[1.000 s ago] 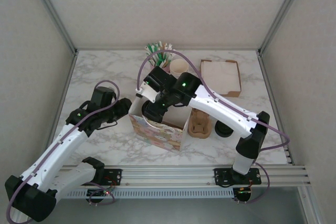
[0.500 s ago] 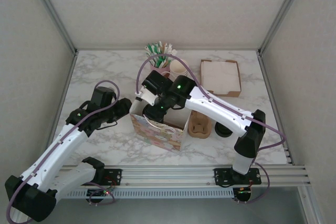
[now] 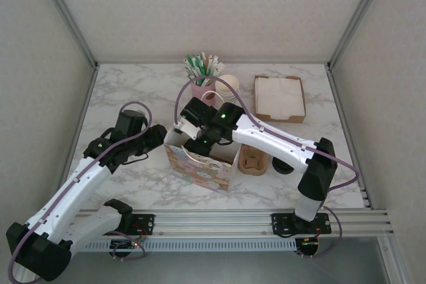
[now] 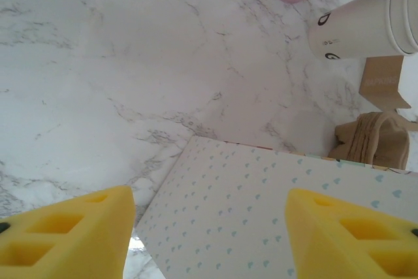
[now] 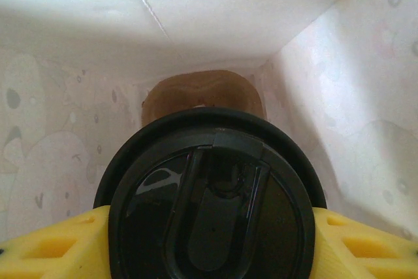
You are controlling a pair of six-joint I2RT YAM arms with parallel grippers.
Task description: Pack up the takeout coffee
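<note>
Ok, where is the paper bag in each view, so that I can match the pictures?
Top external: the bag stands at table centre, open top up.
Left wrist: bag at lower centre, its hearted side between the yellow fingers.
Right wrist: bag's inside walls around the lidded coffee.
Shared landmark: the cup stack, behind the bag in the top view, and at upper right in the left wrist view.
</note>
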